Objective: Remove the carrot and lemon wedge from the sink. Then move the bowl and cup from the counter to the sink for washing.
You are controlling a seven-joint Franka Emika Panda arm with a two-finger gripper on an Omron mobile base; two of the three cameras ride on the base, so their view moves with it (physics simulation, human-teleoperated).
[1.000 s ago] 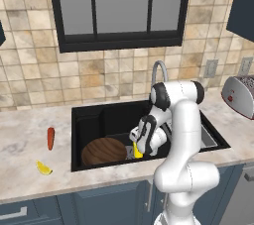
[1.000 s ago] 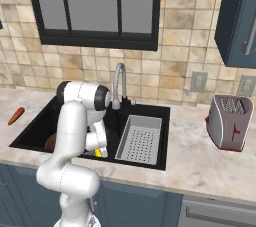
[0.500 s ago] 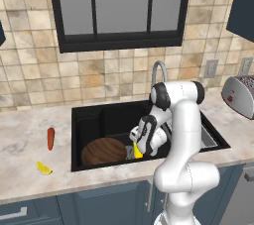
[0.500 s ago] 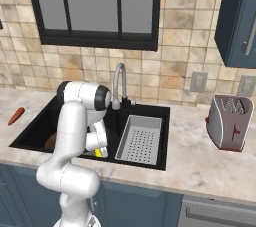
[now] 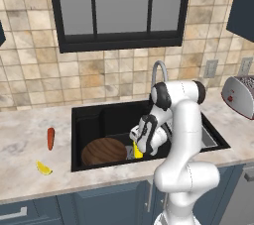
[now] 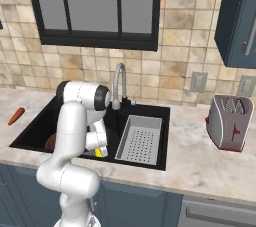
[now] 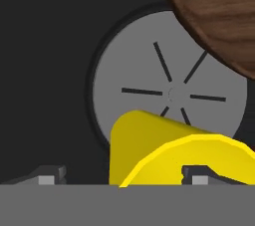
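Note:
In the black sink (image 5: 89,120) the brown bowl (image 5: 103,150) lies at the left of the basin floor. The yellow cup (image 5: 136,150) stands beside it over the round grey drain (image 7: 134,70). My gripper (image 5: 141,143) is down in the basin at the cup, and its jaws stand open. In the hand view the cup's left wall sits between the spread fingertips of the gripper (image 7: 124,173), with a gap on the left side. The carrot (image 5: 50,138) and the lemon wedge (image 5: 43,168) lie on the counter (image 5: 20,144) left of the sink.
A curved silver faucet (image 6: 120,83) rises behind the basin. A grey perforated tray (image 6: 140,138) fills the sink's right part. A toaster (image 6: 230,121) stands on the counter to the right. The arm's white links lean over the basin's front edge.
The gripper's jaws have spread apart around the cup's left wall. The arm, the cup and the bowl have stayed where they were.

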